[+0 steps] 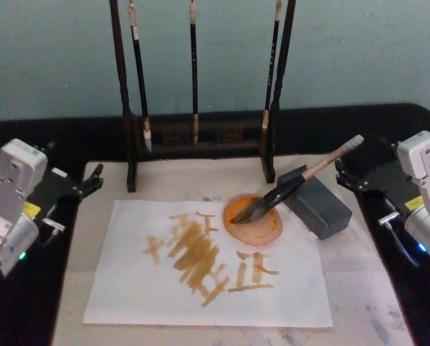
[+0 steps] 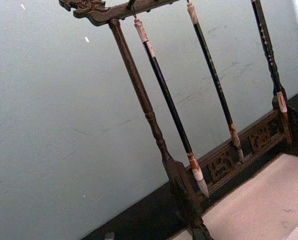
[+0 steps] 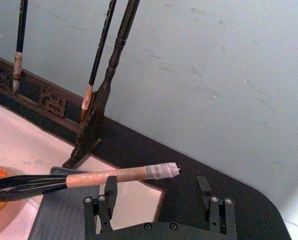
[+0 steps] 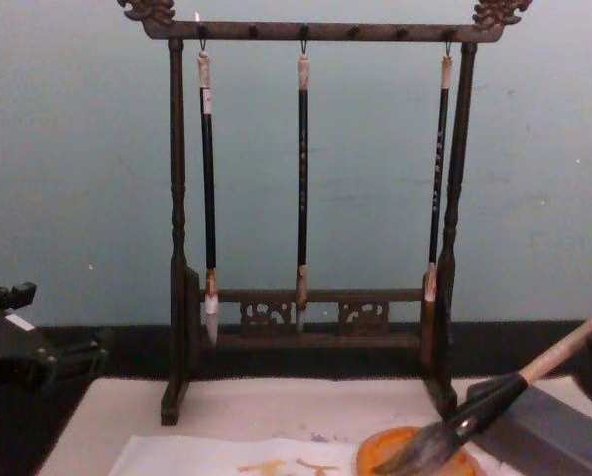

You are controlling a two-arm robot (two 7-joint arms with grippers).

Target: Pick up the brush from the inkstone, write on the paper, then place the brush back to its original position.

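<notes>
Right gripper [image 3: 158, 202] up close, fingers wide apart, clamped on nothing. Just ahead of one finger, the tan end of the brush [image 3: 104, 176]; cannot tell if touching. Brush leaning on the inkstone [image 3: 59, 215] right in front of the gripper, dark tuft down in the orange dish [image 1: 265, 229] a bit farther off. Past the dish, paper [image 1: 142, 288] with yellow strokes. Left gripper [image 1: 92, 180] well apart on the paper's other side, fingers apart too, parked.

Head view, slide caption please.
Brush rests on inkstone, tip in orange dish, by the paper; left hand and right hand idle.
</notes>
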